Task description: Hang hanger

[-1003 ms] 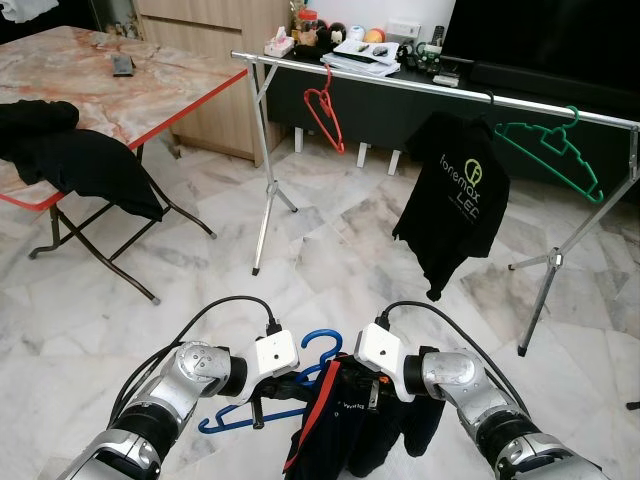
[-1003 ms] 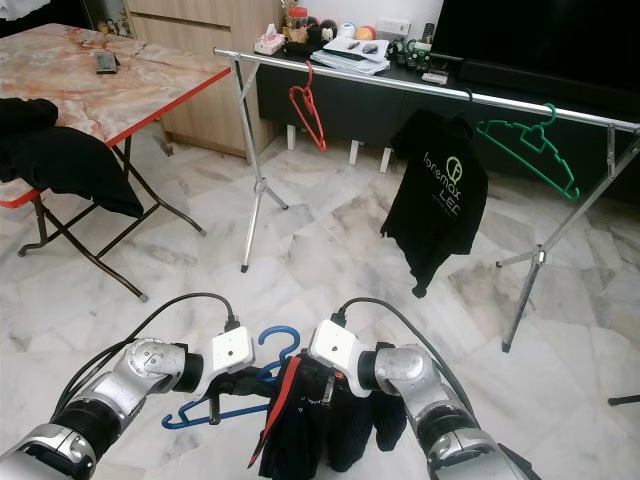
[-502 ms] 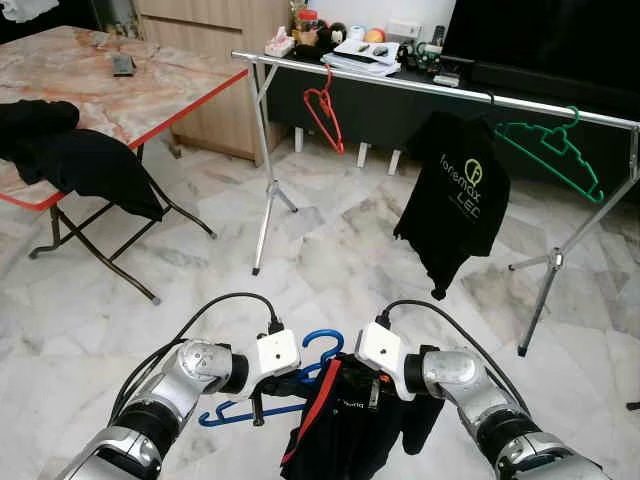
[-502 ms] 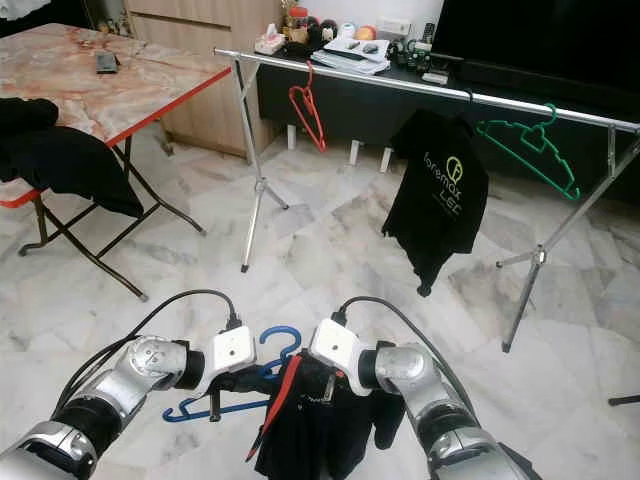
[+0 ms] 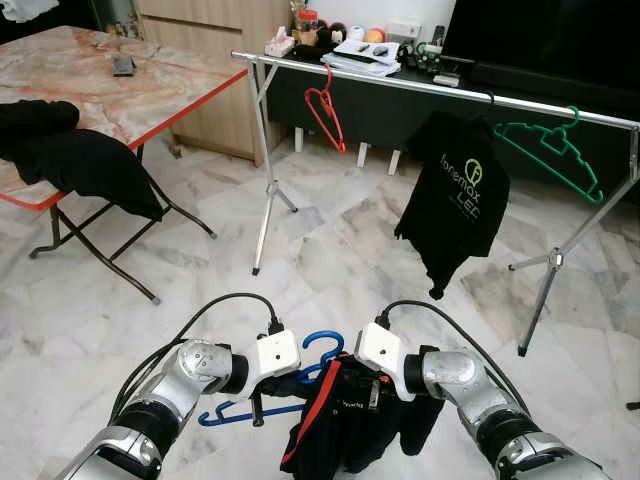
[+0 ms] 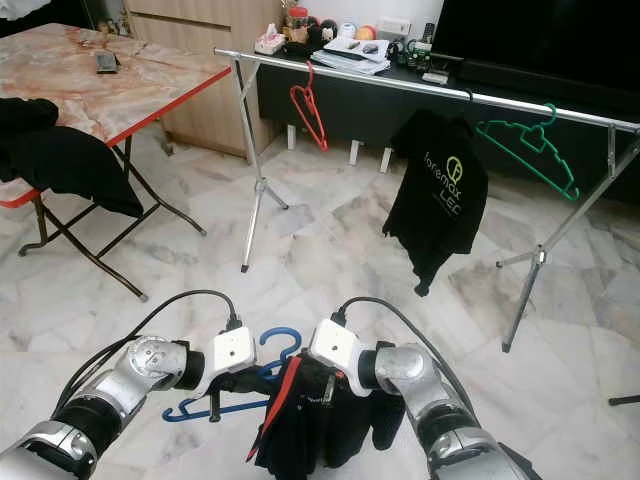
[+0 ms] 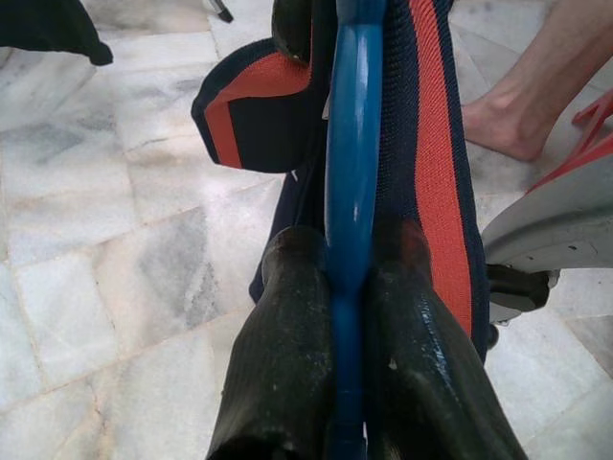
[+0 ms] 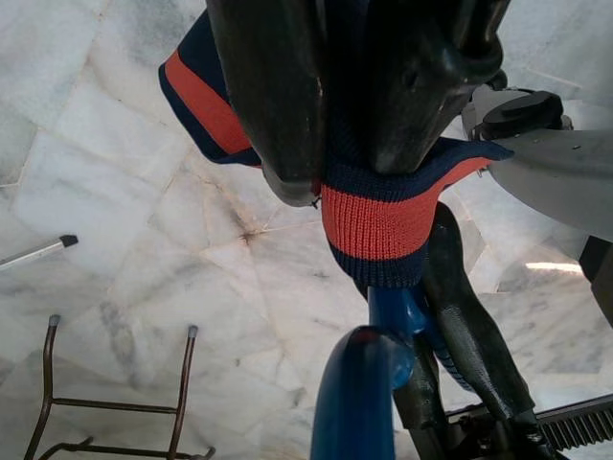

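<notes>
We held the blue hanger [image 5: 300,385] low in front of us above the marble floor [image 5: 330,250], our left gripper [image 7: 350,278] clamped tight on its blue bar. Our right gripper [image 8: 350,144] was pinched closed on the navy and red collar of the dark garment [image 5: 350,425] draped over that hanger. Well ahead stood the metal clothes rail [image 5: 440,90], carrying a red hanger [image 5: 325,105], a black shirt [image 5: 460,195] and a green hanger [image 5: 550,145].

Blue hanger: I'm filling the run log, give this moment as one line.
left gripper: shut on blue hanger | right gripper: shut on navy garment | rail: not reached
</notes>
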You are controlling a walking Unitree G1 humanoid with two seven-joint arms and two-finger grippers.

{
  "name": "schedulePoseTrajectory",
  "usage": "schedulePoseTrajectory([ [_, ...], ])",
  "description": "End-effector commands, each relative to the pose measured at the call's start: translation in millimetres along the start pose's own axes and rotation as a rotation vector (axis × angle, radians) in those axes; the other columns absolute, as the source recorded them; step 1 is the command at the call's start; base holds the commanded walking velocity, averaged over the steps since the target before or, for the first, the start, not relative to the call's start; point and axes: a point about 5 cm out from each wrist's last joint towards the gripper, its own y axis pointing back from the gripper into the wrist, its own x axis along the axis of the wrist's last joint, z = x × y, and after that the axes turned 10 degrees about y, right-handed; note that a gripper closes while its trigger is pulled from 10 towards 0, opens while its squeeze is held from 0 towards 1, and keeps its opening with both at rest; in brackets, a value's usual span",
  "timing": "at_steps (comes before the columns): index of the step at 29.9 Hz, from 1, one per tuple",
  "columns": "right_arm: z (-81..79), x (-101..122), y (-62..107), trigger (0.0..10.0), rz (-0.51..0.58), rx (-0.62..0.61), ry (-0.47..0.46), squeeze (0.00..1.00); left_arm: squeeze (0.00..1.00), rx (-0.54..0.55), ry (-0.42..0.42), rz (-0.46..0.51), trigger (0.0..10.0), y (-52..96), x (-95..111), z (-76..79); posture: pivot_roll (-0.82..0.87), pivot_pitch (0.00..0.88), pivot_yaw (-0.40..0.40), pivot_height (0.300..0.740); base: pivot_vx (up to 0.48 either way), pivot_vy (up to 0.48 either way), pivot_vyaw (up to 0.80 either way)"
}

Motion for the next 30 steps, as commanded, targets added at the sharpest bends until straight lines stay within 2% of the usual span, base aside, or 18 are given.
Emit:
schedulePoseTrajectory([
  [1,1.4,1.7,1.1,0.0,0.018,0.007,-0.010,0.00,0.00,0.086,0.016,-0.012,10.0,6.6,-2.1,-9.5,0.01,0.092,-0.050,0.740,0.000,0.000,0.00],
  [7,1.2,1.6,1.4,0.0,0.020,0.010,-0.009,0.00,0.00,0.084,0.006,-0.008,10.0,7.2,-1.0,-9.9,0.01,0.093,-0.049,0.740,0.000,0.000,0.00],
  [8,1.2,1.6,1.5,0.0,0.021,0.010,-0.009,0.00,0.87,0.085,0.003,-0.007,10.0,7.4,-0.8,-10.1,0.01,0.093,-0.049,0.740,0.000,0.000,0.00],
  [9,1.3,1.7,1.5,0.0,0.021,0.009,-0.009,0.00,1.00,0.085,0.004,-0.007,10.0,7.6,-0.7,-10.4,0.01,0.093,-0.050,0.740,0.000,0.000,0.00],
  [14,1.7,1.9,1.7,0.0,0.022,0.008,-0.009,0.00,1.00,0.084,-0.002,-0.014,10.0,8.4,-1.0,-10.9,0.01,0.095,-0.051,0.740,0.000,0.000,0.00],
  [15,1.8,1.9,1.8,0.0,0.022,0.008,-0.010,0.00,0.00,0.085,-0.010,-0.019,10.0,8.7,-1.3,-11.0,0.01,0.095,-0.051,0.740,0.000,0.000,0.00],
  [21,1.8,1.9,1.8,0.0,0.022,0.010,-0.010,0.00,0.00,0.075,-0.029,-0.053,10.0,9.0,-4.6,-10.0,0.01,0.095,-0.052,0.740,0.000,0.000,0.00],
  [26,2.1,2.3,1.7,0.0,0.022,0.009,-0.008,0.00,0.00,0.049,-0.076,-0.106,10.0,10.0,-9.0,-8.1,0.01,0.095,-0.052,0.740,0.000,0.000,0.00],
  [30,1.7,2.5,1.4,0.0,0.025,0.014,-0.010,0.00,0.00,0.045,-0.075,-0.102,10.0,9.6,-8.8,-7.8,0.01,0.095,-0.051,0.740,0.000,0.000,0.00],
])
